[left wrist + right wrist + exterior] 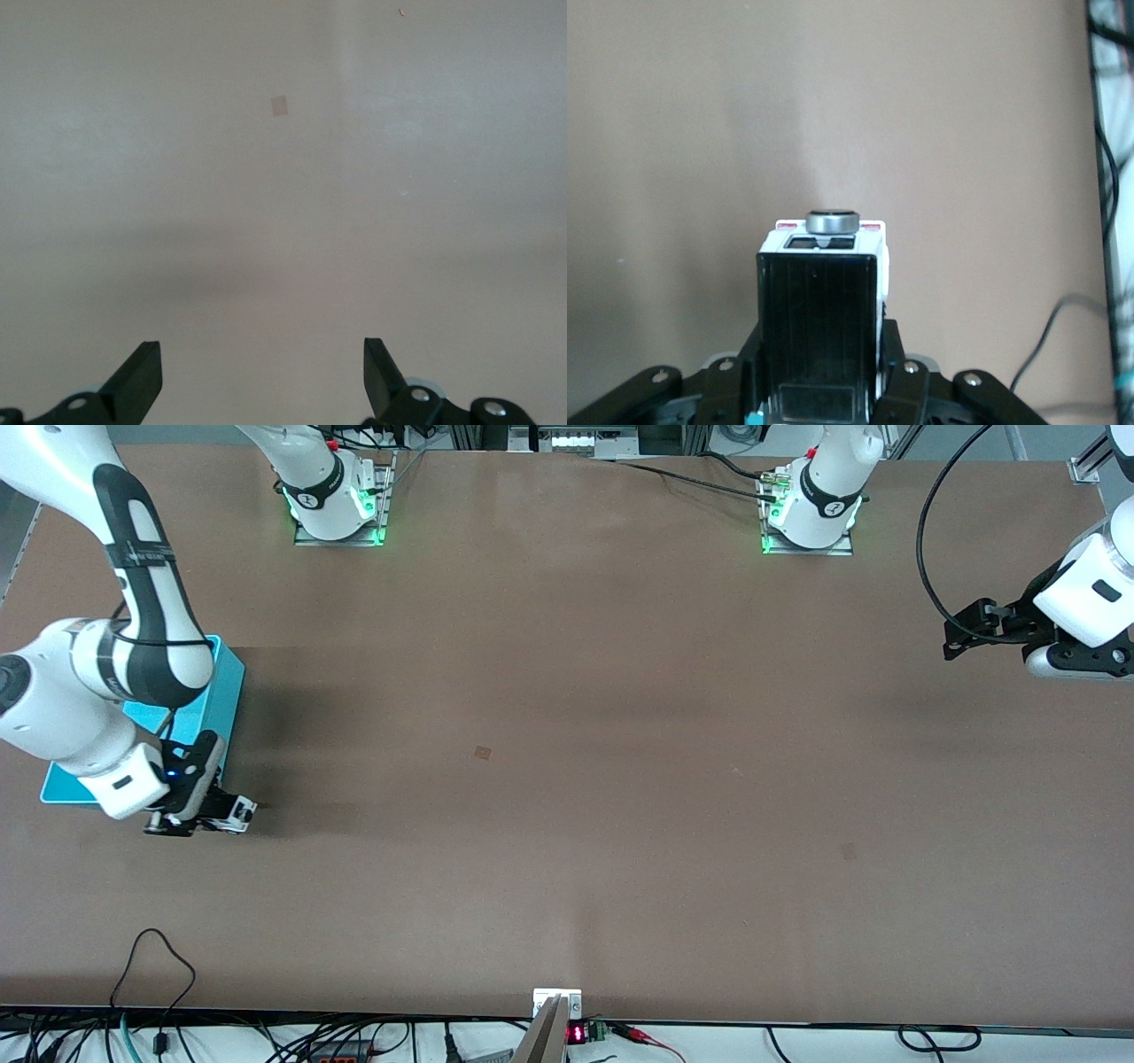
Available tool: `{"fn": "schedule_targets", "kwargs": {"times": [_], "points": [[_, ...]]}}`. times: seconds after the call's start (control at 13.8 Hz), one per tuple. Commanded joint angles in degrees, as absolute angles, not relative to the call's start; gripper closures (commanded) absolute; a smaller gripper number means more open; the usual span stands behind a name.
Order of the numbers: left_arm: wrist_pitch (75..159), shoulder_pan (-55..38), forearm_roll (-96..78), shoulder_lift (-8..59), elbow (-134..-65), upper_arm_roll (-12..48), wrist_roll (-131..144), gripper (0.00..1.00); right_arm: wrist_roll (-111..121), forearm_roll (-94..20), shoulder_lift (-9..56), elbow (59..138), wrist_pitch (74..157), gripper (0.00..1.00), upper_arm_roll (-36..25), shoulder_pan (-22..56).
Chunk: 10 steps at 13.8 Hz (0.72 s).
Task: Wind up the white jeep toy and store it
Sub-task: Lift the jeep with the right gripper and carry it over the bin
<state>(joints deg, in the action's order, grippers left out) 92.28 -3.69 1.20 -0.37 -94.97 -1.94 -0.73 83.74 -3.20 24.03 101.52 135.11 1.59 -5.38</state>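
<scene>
We see the right gripper (232, 815) pinching the white jeep toy (239, 812) (822, 332), well above the table (567, 779) just off the turquoise bin's (221, 691) camera-side corner. From the bin toward the left arm's end, the tabletop is bare and wide. The left gripper (961, 633) (263, 376) waits with fingers spread, high above the tabletop near that end.

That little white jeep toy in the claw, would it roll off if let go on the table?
Probably: the white jeep toy has wheels, so a push should roll it. Its boxy shell looks stiff, since the right gripper pinches it undeformed. Being tiny, it is likely light.
</scene>
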Motion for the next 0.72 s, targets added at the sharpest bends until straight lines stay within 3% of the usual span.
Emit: {"fn": "schedule_targets", "kwargs": {"times": [0.0, 0.43, 0.65], "points": [[91.2, -3.7, 0.6, -0.8, -94.3, -1.8, -1.1, 0.0, 70.8, -3.3, 21.4, 101.9, 130.3, 1.0, -1.0, -6.6], [91.2, -3.6, 0.6, -0.8, -94.3, -2.5, -1.1, 0.0, 43.9, 0.6, 20.8, 103.1, 124.3, 1.0, -9.9, -6.2], [91.0, -2.5, 0.5, -0.8, -94.4, -2.5, -1.1, 0.0, 29.8, 1.4, 20.8, 107.5, 123.3, 1.0, -11.7, -6.3]]}}
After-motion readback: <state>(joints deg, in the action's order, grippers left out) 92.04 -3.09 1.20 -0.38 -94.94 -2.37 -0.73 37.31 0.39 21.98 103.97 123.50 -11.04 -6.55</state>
